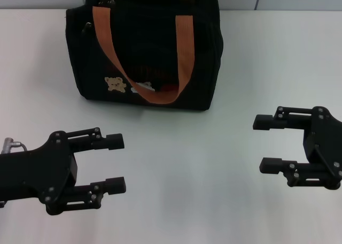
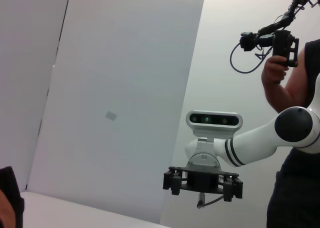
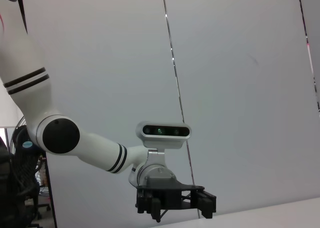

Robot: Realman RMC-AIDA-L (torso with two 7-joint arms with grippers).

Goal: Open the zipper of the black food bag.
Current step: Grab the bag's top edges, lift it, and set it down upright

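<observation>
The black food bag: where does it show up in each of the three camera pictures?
Head view: black food bag stands at the table's far side, top centre.
Left wrist view: probably the dark sliver at the lower-left edge.
Right wrist view: not in it.
Shared landmark: the white table.

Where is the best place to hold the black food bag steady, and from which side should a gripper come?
Probably the upper left corner of the black food bag, approached from the left by the open left gripper. The bag stands upright and boxy, with that side free. The orange handle hangs loose over the front, so it would steady little. The right gripper is open too.
</observation>
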